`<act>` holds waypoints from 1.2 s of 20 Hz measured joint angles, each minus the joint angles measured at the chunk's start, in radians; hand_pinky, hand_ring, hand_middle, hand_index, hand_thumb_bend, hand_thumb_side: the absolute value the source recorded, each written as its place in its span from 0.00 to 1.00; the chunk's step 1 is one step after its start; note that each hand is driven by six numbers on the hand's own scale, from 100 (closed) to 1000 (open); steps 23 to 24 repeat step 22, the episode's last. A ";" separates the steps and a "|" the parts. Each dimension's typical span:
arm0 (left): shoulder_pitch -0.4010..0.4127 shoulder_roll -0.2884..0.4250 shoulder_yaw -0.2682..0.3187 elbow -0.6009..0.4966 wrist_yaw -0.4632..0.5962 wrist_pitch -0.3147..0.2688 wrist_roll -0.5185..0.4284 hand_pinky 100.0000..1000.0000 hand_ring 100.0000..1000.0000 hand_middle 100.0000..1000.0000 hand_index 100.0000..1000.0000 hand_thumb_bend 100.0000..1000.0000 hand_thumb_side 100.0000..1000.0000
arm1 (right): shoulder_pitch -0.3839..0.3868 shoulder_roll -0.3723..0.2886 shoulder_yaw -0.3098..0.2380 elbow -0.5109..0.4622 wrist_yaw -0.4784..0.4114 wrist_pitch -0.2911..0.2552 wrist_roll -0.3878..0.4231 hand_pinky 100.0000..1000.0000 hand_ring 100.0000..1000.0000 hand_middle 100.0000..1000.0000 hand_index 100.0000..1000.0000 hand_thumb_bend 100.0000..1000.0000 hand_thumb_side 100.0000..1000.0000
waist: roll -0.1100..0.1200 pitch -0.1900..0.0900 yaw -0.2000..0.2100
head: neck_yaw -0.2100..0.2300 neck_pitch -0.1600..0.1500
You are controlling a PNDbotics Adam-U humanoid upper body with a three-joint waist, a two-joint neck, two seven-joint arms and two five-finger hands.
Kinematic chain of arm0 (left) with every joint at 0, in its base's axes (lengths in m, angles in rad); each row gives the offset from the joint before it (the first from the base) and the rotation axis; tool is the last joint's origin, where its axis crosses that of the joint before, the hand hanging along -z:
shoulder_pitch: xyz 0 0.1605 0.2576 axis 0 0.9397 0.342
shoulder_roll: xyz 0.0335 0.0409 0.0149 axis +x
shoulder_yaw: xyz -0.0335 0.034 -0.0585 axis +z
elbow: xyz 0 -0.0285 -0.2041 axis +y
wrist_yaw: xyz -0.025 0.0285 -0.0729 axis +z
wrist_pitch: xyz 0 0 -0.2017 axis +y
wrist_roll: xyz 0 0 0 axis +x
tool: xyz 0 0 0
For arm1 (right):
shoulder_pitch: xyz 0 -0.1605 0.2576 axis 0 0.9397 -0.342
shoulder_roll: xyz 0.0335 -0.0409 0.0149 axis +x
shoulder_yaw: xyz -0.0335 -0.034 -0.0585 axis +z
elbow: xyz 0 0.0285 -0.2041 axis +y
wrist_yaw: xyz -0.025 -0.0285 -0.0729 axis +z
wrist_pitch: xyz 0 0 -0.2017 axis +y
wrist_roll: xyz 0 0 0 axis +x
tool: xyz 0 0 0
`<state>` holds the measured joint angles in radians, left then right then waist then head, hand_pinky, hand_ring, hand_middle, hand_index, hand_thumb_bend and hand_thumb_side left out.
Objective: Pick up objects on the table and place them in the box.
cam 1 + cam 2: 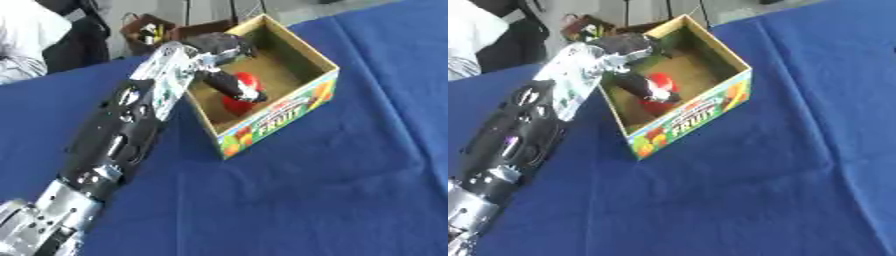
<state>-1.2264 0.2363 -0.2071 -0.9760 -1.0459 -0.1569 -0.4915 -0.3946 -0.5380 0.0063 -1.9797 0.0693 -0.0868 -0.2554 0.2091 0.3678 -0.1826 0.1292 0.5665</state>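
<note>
A cardboard fruit box (pixel 282 107) with a colourful printed front stands open on the blue table cloth (pixel 332 190). My left arm comes in from the lower left and reaches over the box's left wall. Inside the box, my left hand (pixel 229 83) has its dark fingers spread open, one in front of a red object (pixel 661 81) that sits low near the box floor. That finger hides part of the red object, and a small white patch shows on the finger. My right hand shows in neither view.
Past the table's far edge stands a brown container (pixel 147 33) with small items in it. A person in a white top (pixel 24 35) sits at the upper left, away from the box. Blue cloth stretches to the right of the box and in front of it.
</note>
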 measured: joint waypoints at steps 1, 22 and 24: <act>0.002 0.000 0.003 -0.009 0.000 0.001 0.011 0.60 0.80 0.75 0.86 0.31 0.58 | 0.001 0.000 0.000 0.000 0.000 0.000 0.000 0.60 0.63 0.41 0.65 0.00 0.72 | 0.000 0.000 0.002 | 0.000 0.003; 0.351 0.206 0.141 -0.868 0.546 0.393 0.534 0.17 0.49 0.53 0.78 0.08 0.81 | 0.025 0.003 -0.019 0.000 0.001 0.001 -0.030 0.61 0.63 0.42 0.65 0.00 0.75 | -0.061 -0.059 0.112 | -0.035 0.084; 0.351 0.206 0.141 -0.868 0.546 0.393 0.534 0.17 0.49 0.53 0.78 0.08 0.81 | 0.025 0.003 -0.019 0.000 0.001 0.001 -0.030 0.61 0.63 0.42 0.65 0.00 0.75 | -0.061 -0.059 0.112 | -0.035 0.084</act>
